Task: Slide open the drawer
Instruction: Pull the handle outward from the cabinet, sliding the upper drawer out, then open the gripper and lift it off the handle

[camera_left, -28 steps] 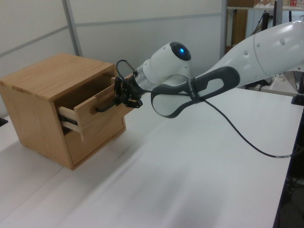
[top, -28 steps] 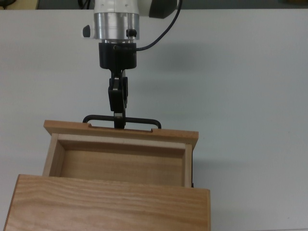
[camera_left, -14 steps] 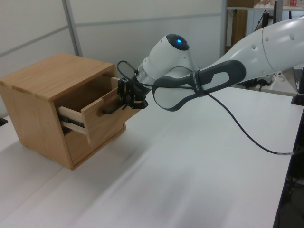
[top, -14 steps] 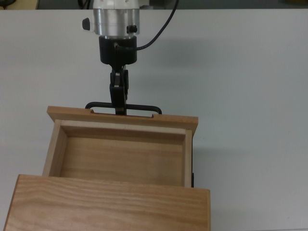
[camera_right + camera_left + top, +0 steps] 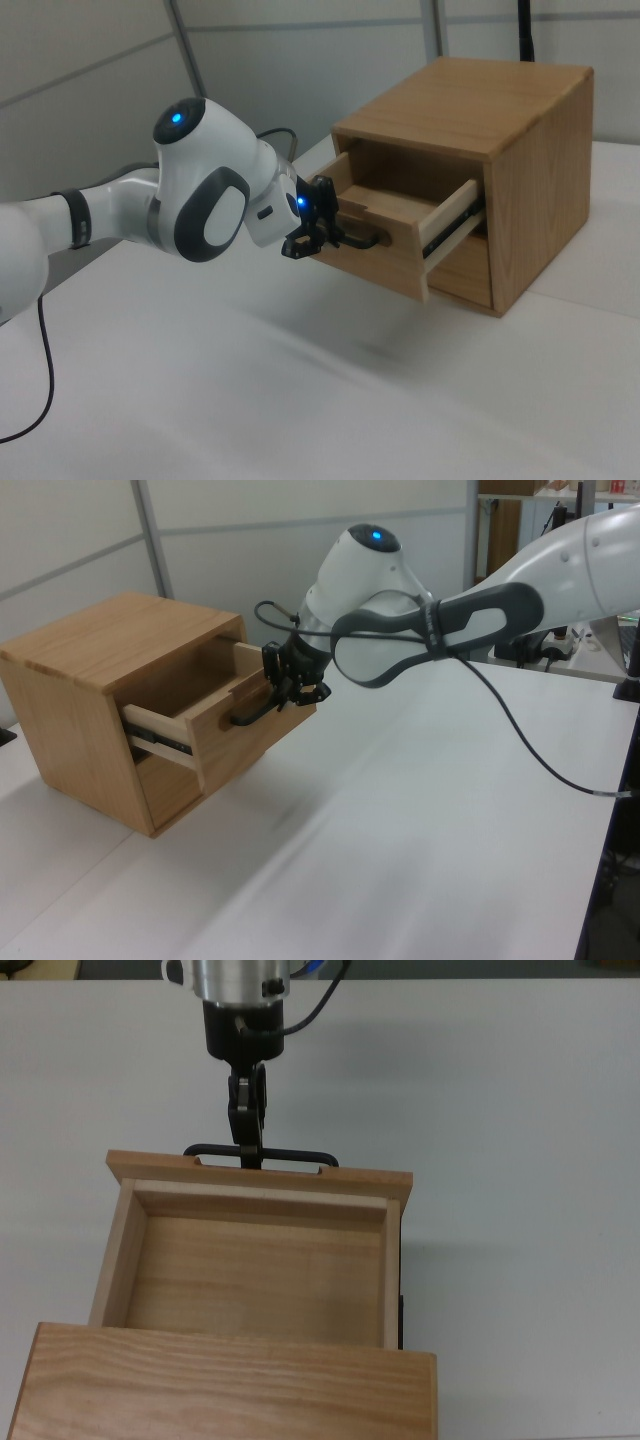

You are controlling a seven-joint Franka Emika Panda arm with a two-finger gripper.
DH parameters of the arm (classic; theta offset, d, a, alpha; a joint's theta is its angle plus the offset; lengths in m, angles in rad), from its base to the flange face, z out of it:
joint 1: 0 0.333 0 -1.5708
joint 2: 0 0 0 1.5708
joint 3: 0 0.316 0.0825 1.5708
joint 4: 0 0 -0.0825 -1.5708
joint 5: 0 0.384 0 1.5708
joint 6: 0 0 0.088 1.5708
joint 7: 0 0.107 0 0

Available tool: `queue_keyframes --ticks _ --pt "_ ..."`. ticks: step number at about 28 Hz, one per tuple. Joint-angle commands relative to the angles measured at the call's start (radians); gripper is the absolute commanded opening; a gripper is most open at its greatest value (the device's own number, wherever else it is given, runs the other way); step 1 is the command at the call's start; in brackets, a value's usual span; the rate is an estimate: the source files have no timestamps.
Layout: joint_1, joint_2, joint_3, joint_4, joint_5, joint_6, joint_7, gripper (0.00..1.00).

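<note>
The drawer (image 5: 255,1260) stands pulled well out of the wooden cabinet (image 5: 90,670), which sits on the white desk (image 5: 520,1160). In the top view the drawer's front panel lies toward 12 o'clock and the cabinet top (image 5: 225,1385) covers the rear of the drawer at 6 o'clock; the pale plywood interior is exposed and holds nothing visible. In the left view the drawer projects from the cabinet's upper opening toward 3 o'clock, with a dark slide rail (image 5: 160,742) showing along its side. In the right view it projects toward 9 o'clock, with a rail (image 5: 455,228) showing along its near side.

The end effector (image 5: 248,1150) is clamped on the thin black bar handle (image 5: 300,1150) at about the handle's middle, its fingers narrowly set with the bar between them. In the top view the end effector reaches in from 12 o'clock. The white arm (image 5: 560,570) enters the left view from 2 o'clock, and a black cable (image 5: 520,730) hangs from it over the desk. In the right view the arm (image 5: 200,205) comes in from 9 o'clock, with the end effector (image 5: 320,235) at the drawer front.
</note>
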Motion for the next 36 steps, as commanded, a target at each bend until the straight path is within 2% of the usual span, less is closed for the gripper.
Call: queue_keyframes --ticks 1,19,27,35,36 --pt "0.004 -0.063 -0.007 -0.023 -0.003 -0.108 -0.025 0.00" --pt "0.006 -0.125 -0.007 -0.020 -0.003 -0.372 -0.113 0.00" --pt "0.006 -0.126 -0.004 0.034 -0.003 -0.525 -0.128 0.00" --pt "0.004 -0.122 -0.002 0.069 0.005 -0.534 -0.114 0.00" --pt "0.003 -0.120 -0.002 0.078 0.006 -0.534 -0.116 0.04"
